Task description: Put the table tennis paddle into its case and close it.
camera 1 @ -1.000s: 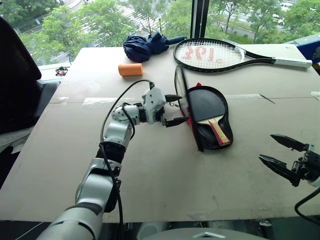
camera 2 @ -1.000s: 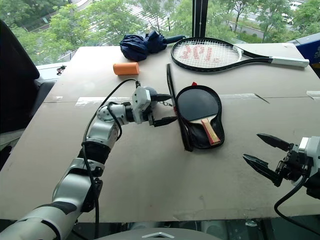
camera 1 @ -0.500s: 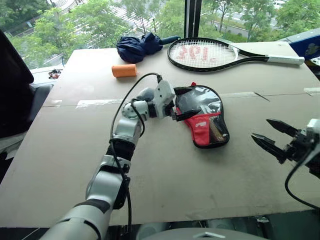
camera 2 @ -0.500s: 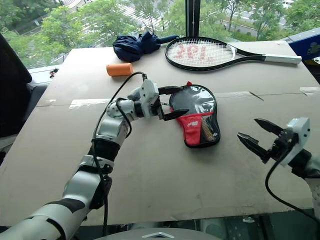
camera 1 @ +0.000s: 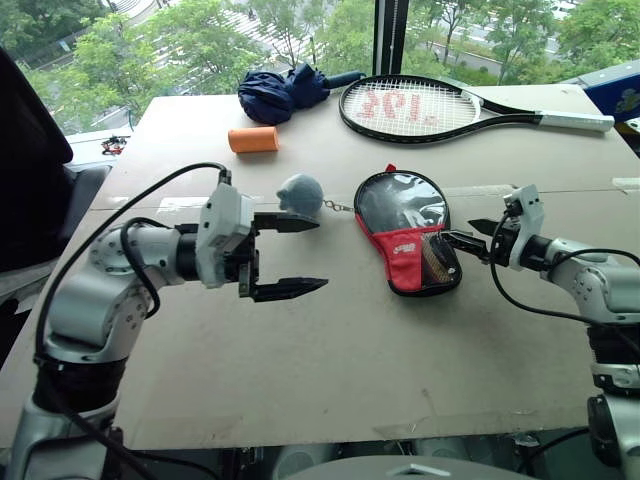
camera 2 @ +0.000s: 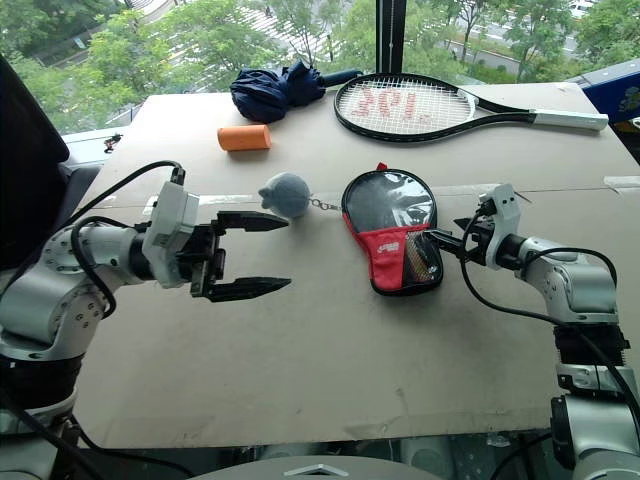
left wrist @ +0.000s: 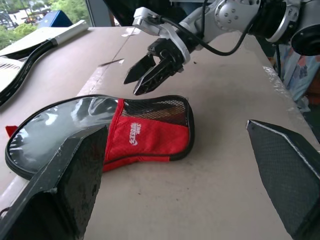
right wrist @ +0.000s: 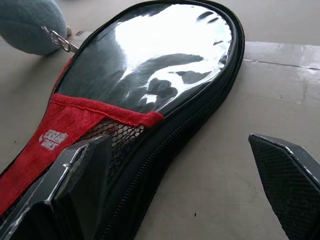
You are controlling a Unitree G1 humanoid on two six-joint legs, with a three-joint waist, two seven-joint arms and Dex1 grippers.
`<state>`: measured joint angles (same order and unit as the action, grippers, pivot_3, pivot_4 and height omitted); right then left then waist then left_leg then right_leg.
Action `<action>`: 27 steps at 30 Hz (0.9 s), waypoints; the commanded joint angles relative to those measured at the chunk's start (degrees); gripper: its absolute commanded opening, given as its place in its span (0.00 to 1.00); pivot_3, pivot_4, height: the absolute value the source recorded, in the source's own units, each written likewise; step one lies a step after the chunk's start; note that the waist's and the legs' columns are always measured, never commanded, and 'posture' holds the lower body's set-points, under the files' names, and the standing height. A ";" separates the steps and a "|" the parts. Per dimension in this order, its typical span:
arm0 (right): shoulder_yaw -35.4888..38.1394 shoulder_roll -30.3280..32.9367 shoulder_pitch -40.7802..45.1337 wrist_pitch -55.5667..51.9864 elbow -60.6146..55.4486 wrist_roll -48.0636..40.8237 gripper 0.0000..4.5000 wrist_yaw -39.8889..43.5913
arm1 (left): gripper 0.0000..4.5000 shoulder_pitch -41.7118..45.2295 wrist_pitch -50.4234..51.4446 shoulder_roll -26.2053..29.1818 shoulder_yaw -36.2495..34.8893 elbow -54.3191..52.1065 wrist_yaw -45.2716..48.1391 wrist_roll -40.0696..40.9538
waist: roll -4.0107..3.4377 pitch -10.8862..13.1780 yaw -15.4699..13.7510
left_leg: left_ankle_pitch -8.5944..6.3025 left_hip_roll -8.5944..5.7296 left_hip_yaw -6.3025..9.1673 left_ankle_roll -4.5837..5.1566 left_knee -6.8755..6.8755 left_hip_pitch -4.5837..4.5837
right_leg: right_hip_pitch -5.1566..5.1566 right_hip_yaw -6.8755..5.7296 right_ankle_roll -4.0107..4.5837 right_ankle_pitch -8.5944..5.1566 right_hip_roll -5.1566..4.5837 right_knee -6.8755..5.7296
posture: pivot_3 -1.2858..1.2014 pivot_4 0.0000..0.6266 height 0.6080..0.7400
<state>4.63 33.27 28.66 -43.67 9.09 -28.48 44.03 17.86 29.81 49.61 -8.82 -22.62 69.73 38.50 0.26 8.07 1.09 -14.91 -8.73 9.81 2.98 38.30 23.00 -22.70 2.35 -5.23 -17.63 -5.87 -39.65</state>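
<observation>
The case (camera 1: 405, 230) lies flat in the middle of the table, its glossy black and red cover folded down over the inside. The table tennis paddle is hidden under that cover. A grey-blue plush charm (camera 1: 300, 193) on a short chain rests just left of the case. My left gripper (camera 1: 320, 255) hovers open left of the case, near the charm, and holds nothing. My right gripper (camera 1: 462, 235) is open at the case's right edge, its tips close to the zip side (right wrist: 200, 115). The left wrist view shows the case (left wrist: 145, 135) with the right gripper (left wrist: 150, 75) beyond it.
At the far edge lie a large black tennis racket (camera 1: 430, 108), a folded dark blue umbrella (camera 1: 285, 92) and an orange cylinder (camera 1: 254, 139). A black chair (camera 1: 30, 150) stands off the table's left side and a blue box (camera 1: 615, 95) at the far right.
The case's cover has come down over the paddle. My left gripper has pulled back to the left, away from the case. My right gripper has come in to the case's right edge.
</observation>
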 commanded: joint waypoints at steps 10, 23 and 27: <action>-4.25 -3.68 6.99 -10.53 5.38 0.78 0.75 0.46 | 1.00 -0.33 1.01 2.74 -6.10 -4.09 -5.43 2.10 | 0.01 0.01 0.02 | 0.00 0.00 0.00 -0.01 -0.01 -0.01 | -0.01 -0.01 0.00 0.00 0.00 0.03 | 0.52 0.24 0.89; 9.84 -7.12 2.47 -31.29 -4.47 -10.25 0.02 -6.89 | 1.00 1.93 0.21 2.32 -4.39 -3.06 -6.66 1.86 | 0.01 0.01 -0.31 | -0.01 0.00 0.01 0.00 -0.05 0.03 | -0.01 -0.02 0.00 0.00 -0.02 0.06 | 0.52 0.24 0.89; 17.17 -11.97 -0.59 -40.50 -12.10 -13.48 0.02 -13.73 | 1.00 2.23 -0.24 2.25 -3.82 -2.40 -6.12 1.60 | 0.00 0.01 -0.28 | -0.01 0.00 0.01 0.00 -0.05 0.03 | 0.00 -0.01 0.00 0.00 -0.02 0.07 | 0.52 0.24 0.89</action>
<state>18.38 22.62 28.55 -79.98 1.32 -39.46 33.05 19.34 30.61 51.84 -12.63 -25.01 63.47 40.10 0.27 8.08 0.81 -14.92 -8.73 9.82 2.98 38.23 23.03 -22.71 2.33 -5.23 -17.63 -5.89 -39.59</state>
